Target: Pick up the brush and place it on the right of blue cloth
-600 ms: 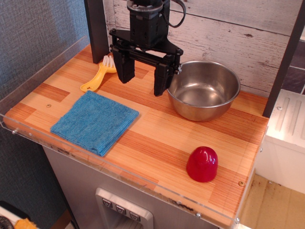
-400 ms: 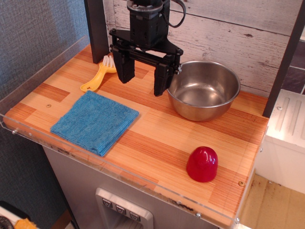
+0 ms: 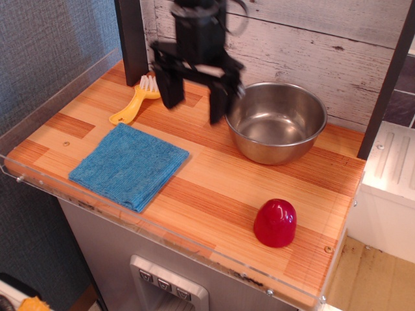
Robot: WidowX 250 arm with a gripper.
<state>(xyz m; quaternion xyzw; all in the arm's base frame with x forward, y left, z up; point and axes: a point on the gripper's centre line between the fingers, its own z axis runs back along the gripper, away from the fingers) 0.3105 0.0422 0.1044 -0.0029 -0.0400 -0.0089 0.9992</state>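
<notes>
The yellow brush (image 3: 133,102) with white bristles lies on the wooden table at the back left, its handle pointing toward the front left. The blue cloth (image 3: 130,166) lies flat in front of it, near the table's front left edge. My black gripper (image 3: 194,111) hangs open above the table just right of the brush, between it and the steel bowl. It holds nothing. Its image is blurred by motion.
A steel bowl (image 3: 277,120) stands at the back right, close to my right finger. A red cup (image 3: 275,222) sits upside down near the front right. A clear plastic rim (image 3: 58,84) borders the table's left and front. A dark post (image 3: 133,35) stands behind the brush.
My gripper has shifted a little, now blurred by motion. The brush, cloth, bowl and cup have not moved.
</notes>
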